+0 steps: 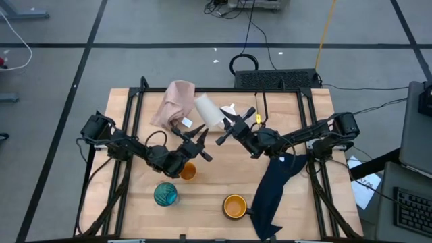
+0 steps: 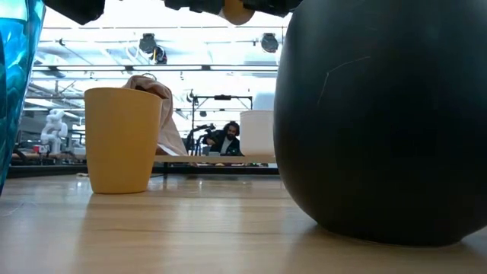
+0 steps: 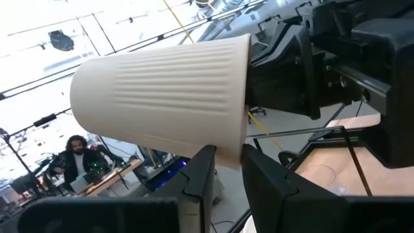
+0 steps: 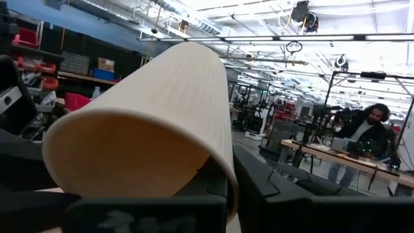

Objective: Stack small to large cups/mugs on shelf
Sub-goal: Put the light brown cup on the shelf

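Right gripper on one beige cup (image 1: 206, 110), lifted above table middle.
Right gripper (image 1: 226, 131) clamped fully on its rim, left gripper (image 1: 196, 143) narrowly parted beside the rim. Below: one teal glass (image 1: 165, 194), one orange cup, one black mug; bare wood toward near edge.

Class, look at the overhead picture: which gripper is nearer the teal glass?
Left. The left gripper sits near the teal glass, toward the table's middle; the right gripper lies farther beyond it.
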Action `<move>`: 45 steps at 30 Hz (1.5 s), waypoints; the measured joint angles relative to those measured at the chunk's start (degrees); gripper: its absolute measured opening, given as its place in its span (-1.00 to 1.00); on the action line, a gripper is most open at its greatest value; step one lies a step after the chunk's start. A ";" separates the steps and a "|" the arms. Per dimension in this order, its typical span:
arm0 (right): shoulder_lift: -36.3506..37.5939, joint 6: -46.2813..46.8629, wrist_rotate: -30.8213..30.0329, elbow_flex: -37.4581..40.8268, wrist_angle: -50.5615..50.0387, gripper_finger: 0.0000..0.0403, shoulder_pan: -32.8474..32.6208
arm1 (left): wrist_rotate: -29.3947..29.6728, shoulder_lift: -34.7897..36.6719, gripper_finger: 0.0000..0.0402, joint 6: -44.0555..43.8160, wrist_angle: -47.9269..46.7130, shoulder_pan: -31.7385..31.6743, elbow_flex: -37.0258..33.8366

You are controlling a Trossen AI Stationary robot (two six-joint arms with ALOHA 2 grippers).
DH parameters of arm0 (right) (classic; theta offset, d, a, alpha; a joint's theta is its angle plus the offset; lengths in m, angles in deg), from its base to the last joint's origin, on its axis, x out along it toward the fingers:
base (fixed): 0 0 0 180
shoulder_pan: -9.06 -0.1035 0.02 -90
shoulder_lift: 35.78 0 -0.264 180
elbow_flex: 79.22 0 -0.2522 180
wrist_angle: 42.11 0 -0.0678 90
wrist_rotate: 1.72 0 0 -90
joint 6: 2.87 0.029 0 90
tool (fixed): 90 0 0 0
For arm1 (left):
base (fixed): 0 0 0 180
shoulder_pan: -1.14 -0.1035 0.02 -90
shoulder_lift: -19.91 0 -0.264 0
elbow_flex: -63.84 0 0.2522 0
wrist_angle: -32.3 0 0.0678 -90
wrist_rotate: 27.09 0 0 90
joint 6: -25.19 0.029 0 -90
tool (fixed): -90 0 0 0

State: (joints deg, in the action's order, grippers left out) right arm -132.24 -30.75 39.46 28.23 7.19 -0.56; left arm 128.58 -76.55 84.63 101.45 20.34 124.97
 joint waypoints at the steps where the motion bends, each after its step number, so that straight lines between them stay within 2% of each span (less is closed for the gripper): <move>1: 0.00 -0.12 0.00 0.00 -0.02 -1.00 -0.04 | -0.01 0.00 -0.60 0.24 0.00 0.02 0.00; 22: 0.59 1.49 1.22 0.04 0.99 -1.00 -2.15 | 0.36 0.04 -0.60 2.76 -0.61 -1.11 0.04; 36: 0.81 3.24 0.95 0.04 1.82 -1.00 -3.64 | 2.45 0.04 -0.60 11.87 0.68 -1.25 0.09; 39: 1.23 4.11 5.64 0.09 1.17 -1.00 -4.33 | 5.16 0.16 -0.60 14.27 1.60 -2.00 0.15; 40: 1.47 4.55 4.08 0.23 1.29 -1.00 -4.93 | 4.74 0.32 -0.60 14.46 2.53 -2.42 0.13; 42: 2.69 6.28 8.25 0.02 0.11 -1.00 -5.15 | 5.06 0.42 -0.60 14.85 2.02 -2.51 0.52; 45: 3.11 5.27 6.84 0.13 0.56 -1.00 -5.41 | 5.86 0.17 -0.60 14.08 1.38 -3.52 0.47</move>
State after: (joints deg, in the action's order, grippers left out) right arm -129.13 -25.49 46.30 28.36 7.75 -5.97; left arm 134.44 -76.38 98.71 102.83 16.83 125.44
